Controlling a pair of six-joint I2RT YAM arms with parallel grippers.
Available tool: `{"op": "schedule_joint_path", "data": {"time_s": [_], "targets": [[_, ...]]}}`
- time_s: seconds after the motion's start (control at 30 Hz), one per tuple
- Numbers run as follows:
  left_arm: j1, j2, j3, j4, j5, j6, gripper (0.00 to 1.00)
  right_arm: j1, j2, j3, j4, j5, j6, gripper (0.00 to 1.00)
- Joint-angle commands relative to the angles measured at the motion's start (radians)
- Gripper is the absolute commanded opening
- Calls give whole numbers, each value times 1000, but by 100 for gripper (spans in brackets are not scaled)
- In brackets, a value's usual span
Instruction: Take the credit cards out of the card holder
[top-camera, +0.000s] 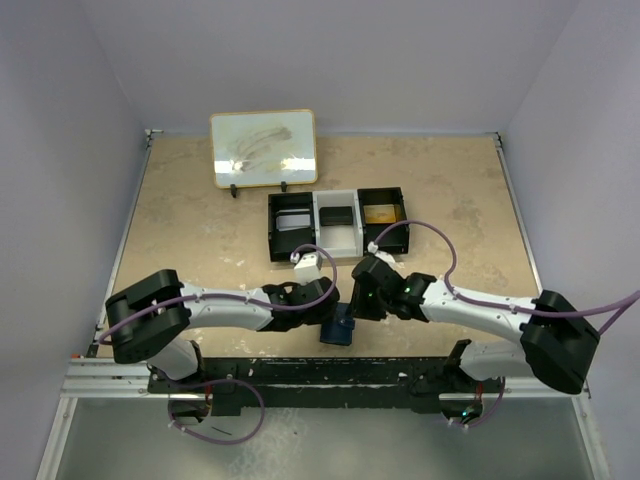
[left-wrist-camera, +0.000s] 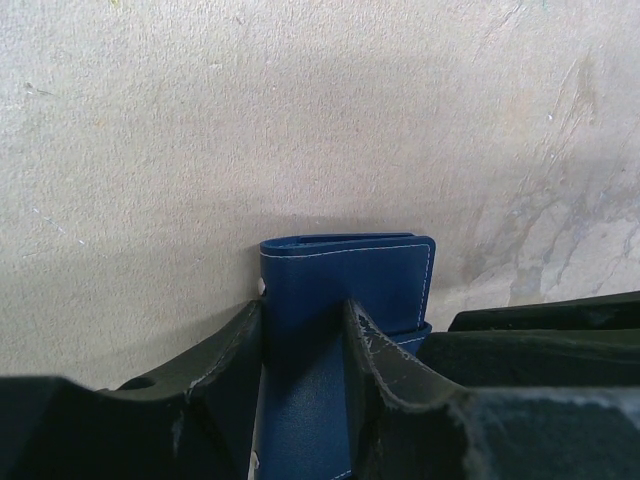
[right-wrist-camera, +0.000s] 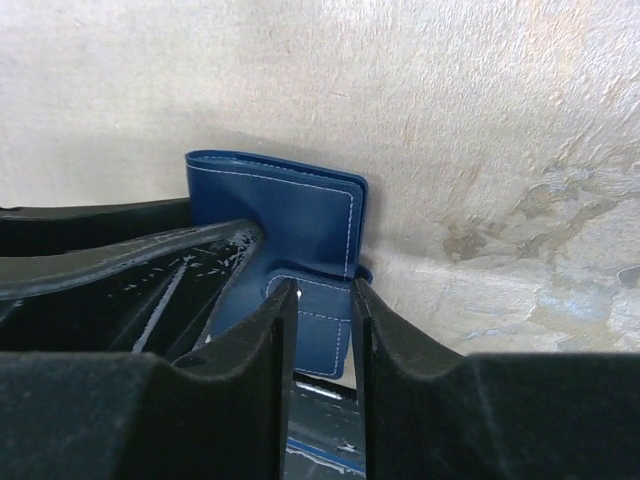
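One closed card holder (top-camera: 340, 328) points its fold toward the near table (top-camera: 200, 230) edge.

BLUE UNDER BLACK: The card holder (left-wrist-camera: 345, 265) is masked by the fingers of the left gripper (left-wrist-camera: 300, 312). Its lower half is covered, then cut off by the frame's bottom edge. From the right wrist, black gripper parts hide the side to the left of the right gripper (right-wrist-camera: 322, 295). Only a strip of flap shows between that gripper's fingers, and whether they pinch it cannot be told. From overhead, both grippers leave most of the blue showing below them. What its pockets hold is hidden. Beyond the grippers, the contents of the tray (top-camera: 271, 228) are too small to tell.
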Motion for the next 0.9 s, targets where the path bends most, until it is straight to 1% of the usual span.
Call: {"op": "schedule_joint_path", "data": {"time_s": [0.0, 0.1, 0.17, 0.23, 0.4, 0.53, 0.7, 0.87], "targets": [[-10, 38, -2, -85, -14, 14, 14, 11, 23, 39, 12, -17, -38, 32], [-10, 30, -10, -83, -17, 8, 11, 18, 45, 34, 77, -58, -60, 34], [-10, 20, -21, -69, -18, 3, 6, 18, 51, 12, 134, -95, -73, 36], [-10, 6, -35, -49, -13, -1, 0, 18, 57, 8, 147, -106, -71, 37], [-10, -32, -79, 6, -11, -26, 0, 18, 96, 7, 124, -98, -57, 43], [-10, -51, -86, 18, -15, -32, 0, 22, 151, 12, 84, -90, -54, 44], [-10, -68, -90, 41, -17, -38, 0, 42, 160, 18, 38, -47, -63, 44], [-10, -88, -94, 51, -26, -38, 0, 71, 164, 16, 54, -45, -139, 46]]}}
